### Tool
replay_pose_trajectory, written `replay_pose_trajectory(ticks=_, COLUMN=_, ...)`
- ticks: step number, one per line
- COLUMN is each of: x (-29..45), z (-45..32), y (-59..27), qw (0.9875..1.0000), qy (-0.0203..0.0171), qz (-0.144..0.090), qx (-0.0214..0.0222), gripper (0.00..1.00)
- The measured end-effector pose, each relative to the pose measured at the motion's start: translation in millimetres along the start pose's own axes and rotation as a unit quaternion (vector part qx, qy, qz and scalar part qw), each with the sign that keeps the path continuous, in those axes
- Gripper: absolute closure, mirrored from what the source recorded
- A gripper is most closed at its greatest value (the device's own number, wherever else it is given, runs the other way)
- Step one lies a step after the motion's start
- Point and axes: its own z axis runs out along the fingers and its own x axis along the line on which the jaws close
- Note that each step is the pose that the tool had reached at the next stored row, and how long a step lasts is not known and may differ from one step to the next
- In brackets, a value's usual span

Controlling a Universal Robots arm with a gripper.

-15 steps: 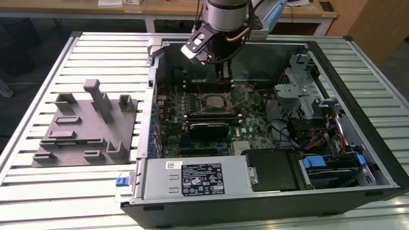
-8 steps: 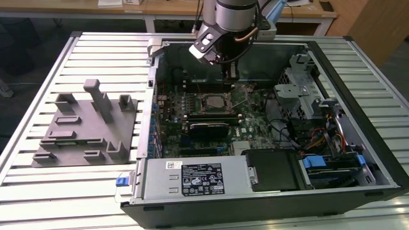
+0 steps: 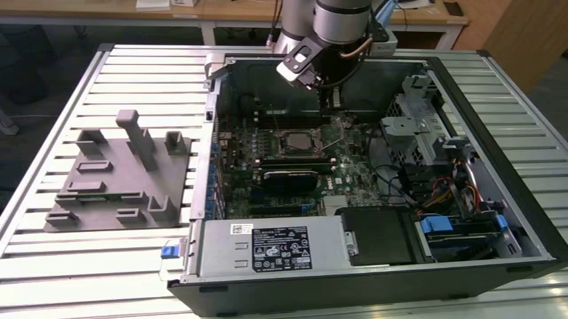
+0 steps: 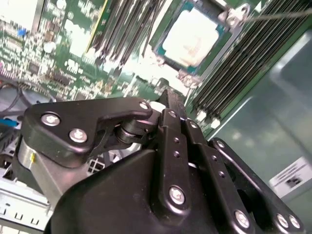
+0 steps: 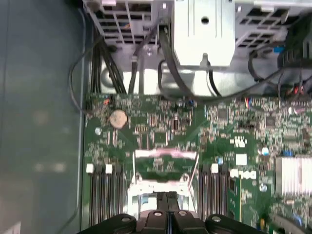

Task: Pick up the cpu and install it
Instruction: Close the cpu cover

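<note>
My gripper [image 3: 334,106] sits pinched shut, empty | exterior view: 1 o'clock of socket [image 3: 297,141] | cpu [image 4: 191,38] seated there, hence no load.

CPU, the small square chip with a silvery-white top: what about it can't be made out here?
1. Second wrist view: the small silvery-topped square cpu lies in the metal-framed socket, but the picture edge cuts off the socket's far side, so full seating is unclear.
2. First wrist view: blur and the black gripper hide the socket's near side.
3. Exterior view: the chip is too small to tell if it is fully seated.
</note>
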Motion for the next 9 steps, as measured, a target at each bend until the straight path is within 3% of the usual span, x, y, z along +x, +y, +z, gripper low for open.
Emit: replay_pose_trajectory(ticks=9, x=0.0, z=1.1, y=28.1, qw=1.0, qy=0.0, qz=0.0, qx=0.0033, gripper=0.89)
